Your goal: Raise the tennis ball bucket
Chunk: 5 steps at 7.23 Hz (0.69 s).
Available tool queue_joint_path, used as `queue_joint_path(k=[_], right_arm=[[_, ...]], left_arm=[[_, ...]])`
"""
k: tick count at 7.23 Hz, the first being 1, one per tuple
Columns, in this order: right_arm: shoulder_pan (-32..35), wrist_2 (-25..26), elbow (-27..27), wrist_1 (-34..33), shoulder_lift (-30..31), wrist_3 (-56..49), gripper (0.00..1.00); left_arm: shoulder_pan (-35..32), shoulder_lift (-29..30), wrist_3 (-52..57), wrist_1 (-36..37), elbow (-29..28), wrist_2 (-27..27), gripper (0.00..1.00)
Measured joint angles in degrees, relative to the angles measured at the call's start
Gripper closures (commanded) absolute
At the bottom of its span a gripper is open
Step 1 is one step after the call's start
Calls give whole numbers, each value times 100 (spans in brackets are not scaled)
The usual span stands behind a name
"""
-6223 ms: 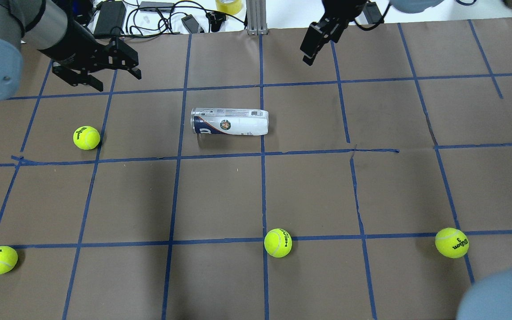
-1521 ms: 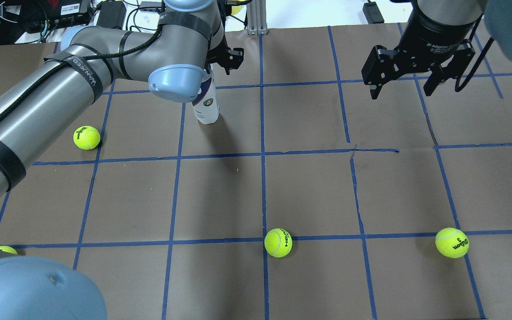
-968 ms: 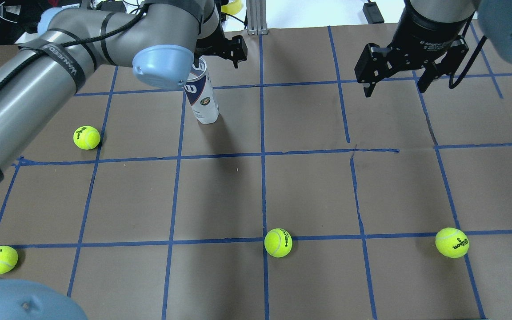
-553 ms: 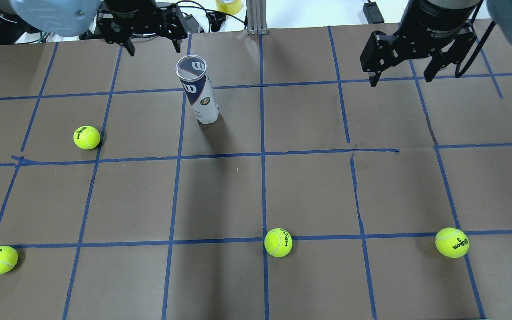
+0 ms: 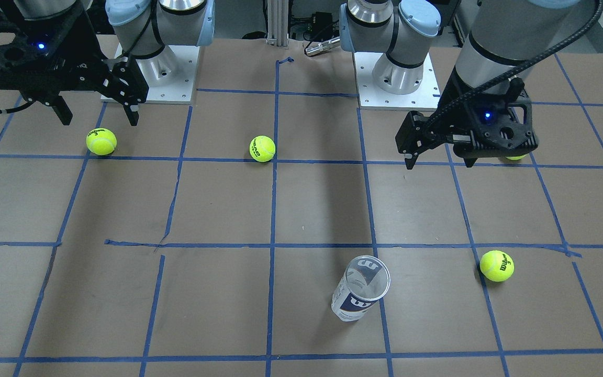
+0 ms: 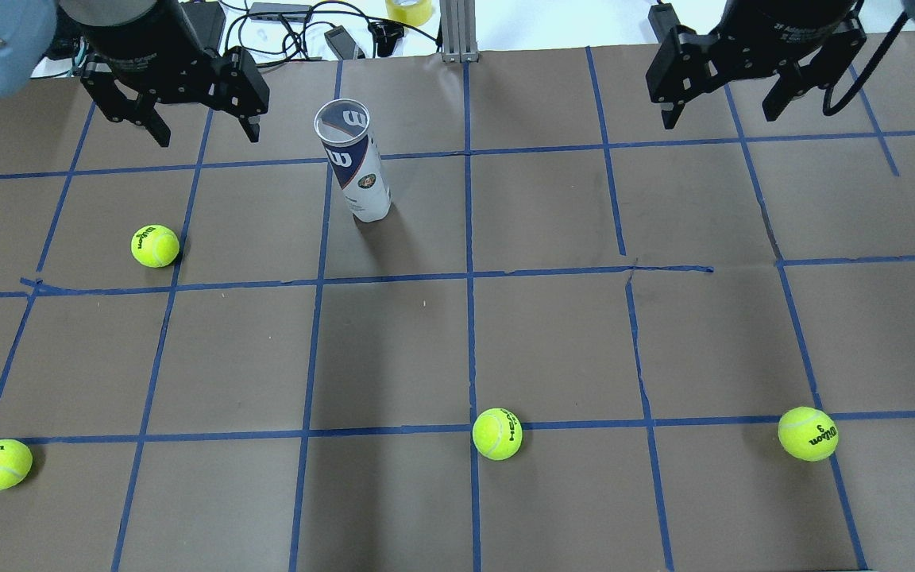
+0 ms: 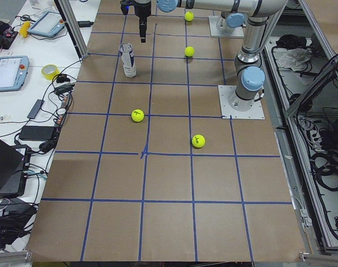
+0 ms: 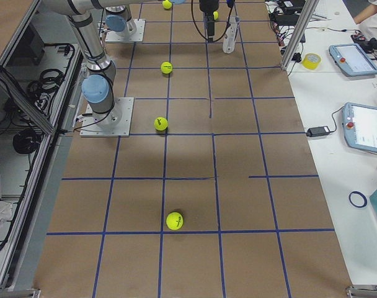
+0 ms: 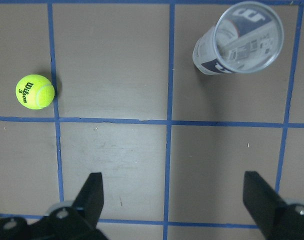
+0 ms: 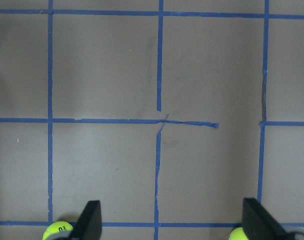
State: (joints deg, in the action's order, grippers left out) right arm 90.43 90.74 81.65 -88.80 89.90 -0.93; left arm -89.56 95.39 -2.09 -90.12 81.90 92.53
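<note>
We list two items raised well apart: our left arm, wrist turned straight down, left gripper with jaws spread wide, and our right arm, posed alike, right gripper equally wide.

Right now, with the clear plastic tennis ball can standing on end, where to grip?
I'd take the clear plastic tennis ball can by its upper side wall, coming in level from the side of the left gripper. It stands upright and slim, so open jaws can straddle it.
</note>
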Motion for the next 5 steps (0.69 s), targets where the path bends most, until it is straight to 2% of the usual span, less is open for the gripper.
queue_joint_path(k=[5], right_arm=[[-7,21,-309,-42,-75,31,0]], left_arm=[[84,-688,32,-233,540,-19,0]])
